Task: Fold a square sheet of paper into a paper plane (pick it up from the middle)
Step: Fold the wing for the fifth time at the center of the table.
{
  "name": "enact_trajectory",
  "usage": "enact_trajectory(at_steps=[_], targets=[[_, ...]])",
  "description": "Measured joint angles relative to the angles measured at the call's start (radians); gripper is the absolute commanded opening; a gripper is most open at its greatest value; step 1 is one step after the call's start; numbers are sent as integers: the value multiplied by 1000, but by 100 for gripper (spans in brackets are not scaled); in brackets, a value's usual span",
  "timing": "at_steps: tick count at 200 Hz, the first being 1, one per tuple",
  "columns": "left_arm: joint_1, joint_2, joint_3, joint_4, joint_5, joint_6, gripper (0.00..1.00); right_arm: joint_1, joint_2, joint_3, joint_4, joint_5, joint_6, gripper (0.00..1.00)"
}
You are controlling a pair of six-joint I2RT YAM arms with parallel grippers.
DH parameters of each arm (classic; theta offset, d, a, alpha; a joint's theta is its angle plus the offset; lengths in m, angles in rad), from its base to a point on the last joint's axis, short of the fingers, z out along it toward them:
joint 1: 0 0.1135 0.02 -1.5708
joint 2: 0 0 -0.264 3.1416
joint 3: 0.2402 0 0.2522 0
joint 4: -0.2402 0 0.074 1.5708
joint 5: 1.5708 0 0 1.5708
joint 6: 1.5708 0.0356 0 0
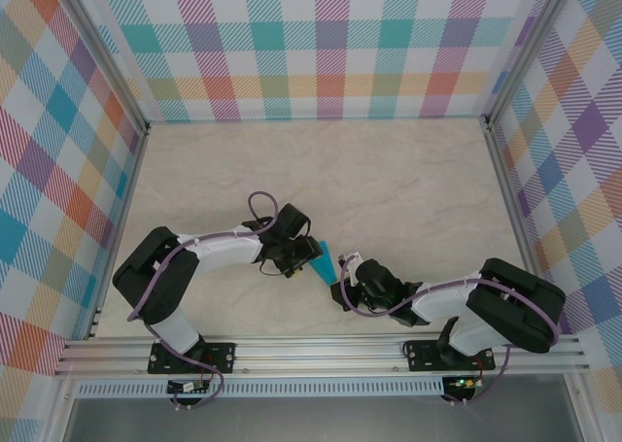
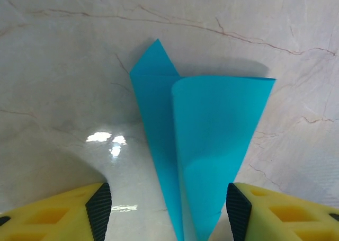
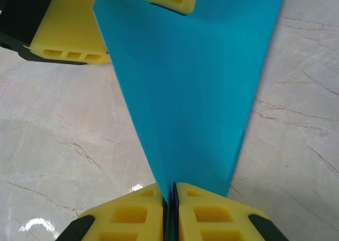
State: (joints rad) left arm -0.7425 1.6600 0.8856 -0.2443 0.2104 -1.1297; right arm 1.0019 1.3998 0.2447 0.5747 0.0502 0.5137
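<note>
The fold is far along: the paper plane point(image 3: 185, 92) is already a narrow teal dart, no longer a square, and the step in hand looks like setting one of the last long creases. The right tool point(image 3: 170, 196) is clenched on the dart's sharp tip, its two yellow fingers pressed together with the paper pinched in the seam between them. The left tool point(image 2: 168, 212) is released, with its black pads point(image 2: 99, 209) standing wide apart on either side of the paper and touching nothing that I can make out. The plane sits between the two tools, near the middle of the table's point(image 1: 408, 189) near half. From above, its long axis runs on a slant: the tip points toward the near edge and the right arm, while the broad end faces away, toward the left tool. The upper flap point(image 2: 222, 124) is not flat; it curls up off the layer beneath and casts a shadow on the table, so that crease seems unfinished. Whether the broad end rests on the table or hangs just above it, I cannot tell. The next move probably calls for the left tool to bring that flap down along the centre line and press it, with the right tool anchoring the tip so the layers do not slide.
</note>
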Motion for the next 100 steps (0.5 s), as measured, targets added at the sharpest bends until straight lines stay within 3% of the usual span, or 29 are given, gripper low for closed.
enact_trajectory(at_steps=[26, 100], targets=[[0, 1, 17, -21, 8, 2, 48, 0, 0, 6, -17, -3, -7, 14], [0, 1, 17, -47, 16, 6, 8, 0, 0, 31, -63, -18, -30, 21]])
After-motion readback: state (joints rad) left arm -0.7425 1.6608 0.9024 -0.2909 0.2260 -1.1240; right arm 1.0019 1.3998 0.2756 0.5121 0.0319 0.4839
